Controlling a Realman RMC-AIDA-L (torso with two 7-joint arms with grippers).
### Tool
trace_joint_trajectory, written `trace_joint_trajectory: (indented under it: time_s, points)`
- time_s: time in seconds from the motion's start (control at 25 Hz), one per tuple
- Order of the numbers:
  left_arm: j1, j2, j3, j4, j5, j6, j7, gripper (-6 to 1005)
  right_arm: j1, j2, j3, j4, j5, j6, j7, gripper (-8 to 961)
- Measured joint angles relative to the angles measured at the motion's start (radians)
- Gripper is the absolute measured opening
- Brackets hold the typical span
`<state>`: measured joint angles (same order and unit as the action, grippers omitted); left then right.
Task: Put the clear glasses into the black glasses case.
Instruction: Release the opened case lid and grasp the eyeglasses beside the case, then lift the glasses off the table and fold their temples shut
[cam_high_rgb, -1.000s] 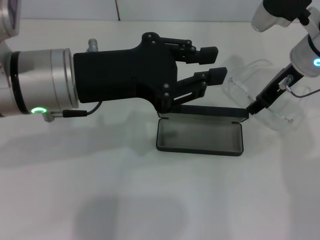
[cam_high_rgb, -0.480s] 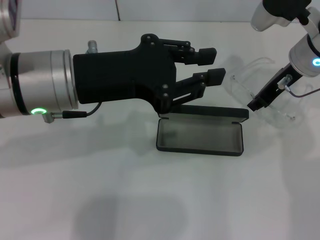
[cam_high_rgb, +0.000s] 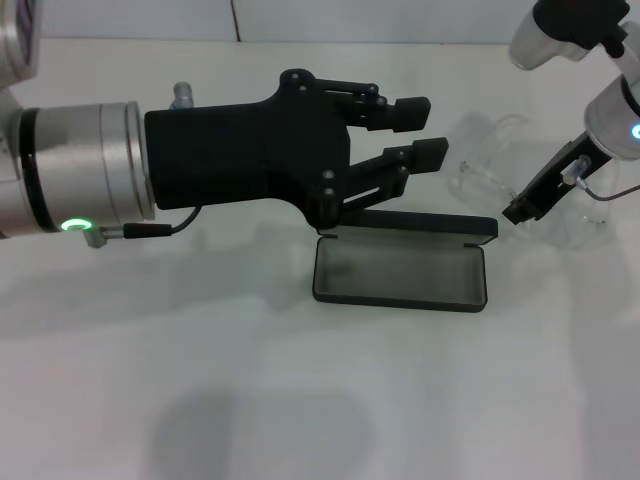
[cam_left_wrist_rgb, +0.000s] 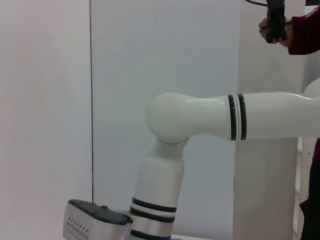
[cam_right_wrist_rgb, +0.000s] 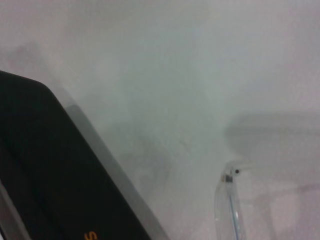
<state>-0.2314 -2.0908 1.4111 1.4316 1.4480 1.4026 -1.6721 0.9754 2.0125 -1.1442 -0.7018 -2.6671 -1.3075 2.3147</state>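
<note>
Right claw is low beside the open black glasses case, grip indiscernible; left claw open, empty; clear glasses remain uncased.

From my seat, the only lettering I can find is on the lid of the black glasses case in the right wrist view: a single orange-gold character at the frame's edge, perhaps an "S", too cut off to read.

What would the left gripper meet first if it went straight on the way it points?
Probably the glasses. The left gripper, jaws open, points across the table above the open case. It may pass over them; height is unclear.
</note>
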Motion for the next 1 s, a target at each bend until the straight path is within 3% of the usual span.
trace_joint_trajectory:
  time_s: [0.16, 0.28, 0.36, 0.44, 0.56, 0.68, 0.8, 1.0]
  points:
    - [0.009, 0.0, 0.0, 0.0, -0.002, 0.0, 0.0, 313, -0.063, 0.0, 0.003, -0.115, 0.001, -0.026, 0.0, 123]
    - [0.01, 0.0, -0.004, -0.001, -0.017, 0.001, 0.001, 313, -0.161, 0.0, 0.026, -0.316, 0.032, -0.098, 0.005, 117]
    - [0.014, 0.0, -0.021, 0.0, -0.037, 0.008, 0.004, 313, -0.18, 0.0, 0.035, -0.36, 0.044, -0.116, 0.005, 117]
    - [0.019, 0.0, -0.047, -0.001, -0.06, 0.021, 0.01, 313, -0.262, 0.0, 0.077, -0.557, 0.137, -0.198, -0.015, 117]
    - [0.024, 0.0, -0.079, -0.01, -0.095, 0.043, 0.017, 313, -0.344, 0.001, 0.15, -0.702, 0.342, -0.259, -0.129, 117]
    - [0.027, 0.0, -0.106, -0.025, -0.138, 0.065, 0.033, 312, -0.394, 0.003, 0.223, -0.725, 0.539, -0.314, -0.254, 117]
    - [0.02, 0.0, -0.115, -0.038, -0.163, 0.074, 0.046, 310, -0.441, 0.004, 0.29, -0.663, 0.771, -0.411, -0.445, 117]
    - [-0.006, 0.0, -0.117, -0.049, -0.206, 0.081, 0.064, 296, -0.465, 0.004, 0.293, -0.541, 0.932, -0.567, -0.675, 116]
